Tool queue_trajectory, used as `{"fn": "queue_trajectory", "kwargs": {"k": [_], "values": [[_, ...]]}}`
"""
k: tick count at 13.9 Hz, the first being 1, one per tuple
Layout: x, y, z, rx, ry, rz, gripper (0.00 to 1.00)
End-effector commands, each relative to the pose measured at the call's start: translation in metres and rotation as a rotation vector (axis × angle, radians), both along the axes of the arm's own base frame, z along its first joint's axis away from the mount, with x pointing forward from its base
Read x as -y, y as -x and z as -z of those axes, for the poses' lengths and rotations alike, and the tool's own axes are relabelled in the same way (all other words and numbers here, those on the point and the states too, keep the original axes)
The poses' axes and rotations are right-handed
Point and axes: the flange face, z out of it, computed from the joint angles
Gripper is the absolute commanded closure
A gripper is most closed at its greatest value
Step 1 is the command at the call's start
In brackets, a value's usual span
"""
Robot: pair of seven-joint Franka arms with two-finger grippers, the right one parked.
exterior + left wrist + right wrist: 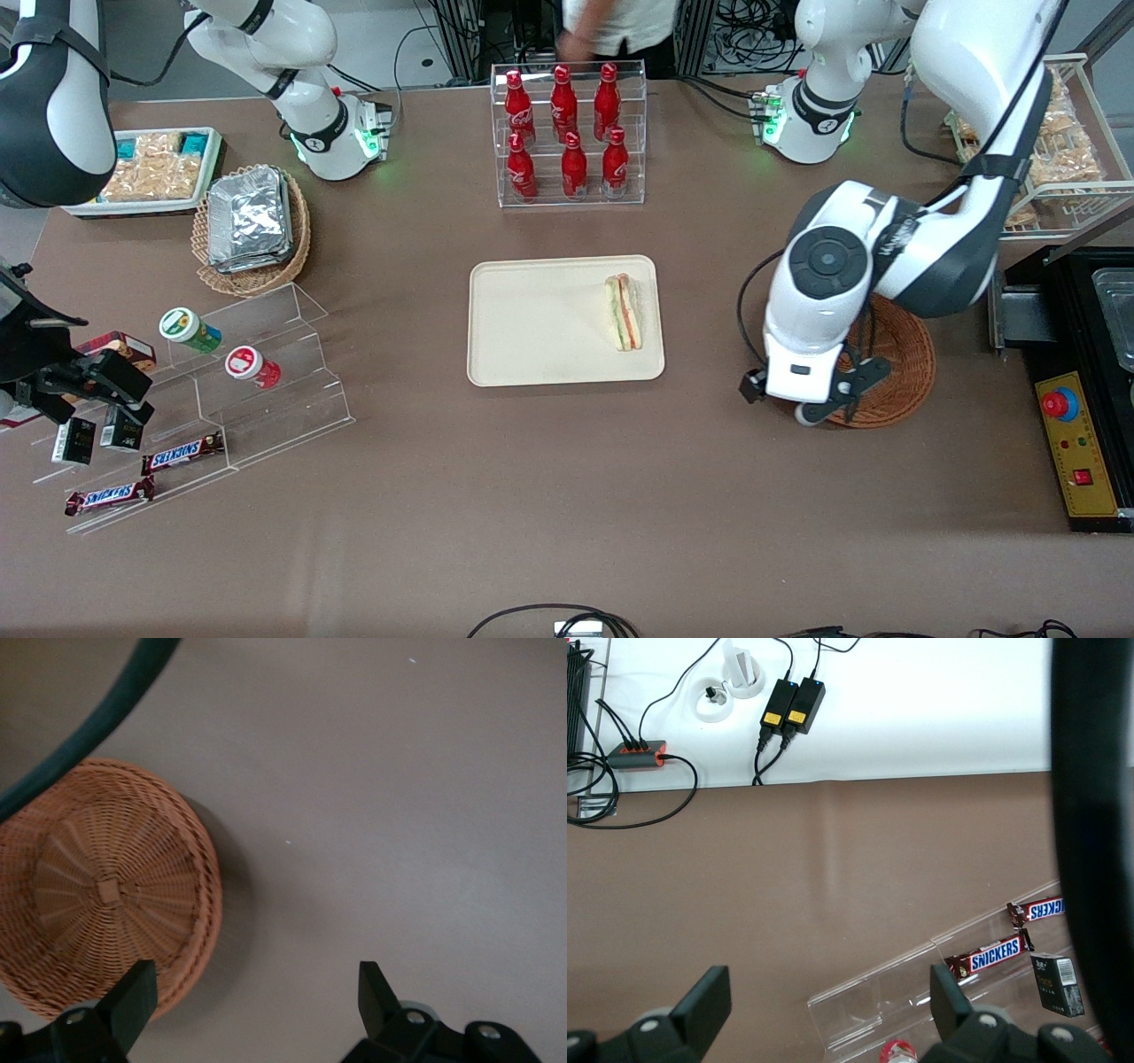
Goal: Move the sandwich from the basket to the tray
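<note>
The small triangular clear-wrapped sandwich [624, 312] lies on the flat cream-beige plastic tray [540, 323], at its end toward the working arm. The gripper [257, 997], fingers apart and holding nothing, hangs above the brown desk [567, 496] beside the round reddish-brown wicker basket [106, 895].

Brown table [567, 496] — tray [532, 323], basket [904, 372], end effector [252, 1010] above.

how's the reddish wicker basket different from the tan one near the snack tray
The reddish-brown basket holds nothing; the tan basket holds foil packets. The reddish one sits toward the working arm's end, beside the open gripper; the tan one sits toward the parked arm's end. Both are round woven wicker.
</note>
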Motion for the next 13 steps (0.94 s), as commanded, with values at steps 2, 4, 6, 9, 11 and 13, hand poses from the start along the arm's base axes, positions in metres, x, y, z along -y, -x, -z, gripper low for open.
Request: {"fn": "queue_trajectory", "kwargs": {"k": [2,4,6,9,11,13], "values": [[-0.034,-0.002,-0.030,-0.067,0.004,0.037,0.00],[-0.056,-0.004,-0.040,-0.093,0.021,0.059,0.00],[-0.075,0.003,-0.056,-0.148,0.018,0.141,0.00],[-0.132,0.018,-0.091,-0.179,0.069,0.205,0.00],[-0.166,0.033,-0.109,-0.228,0.089,0.265,0.00],[-0.198,0.046,-0.131,-0.256,0.123,0.330,0.00]]}}
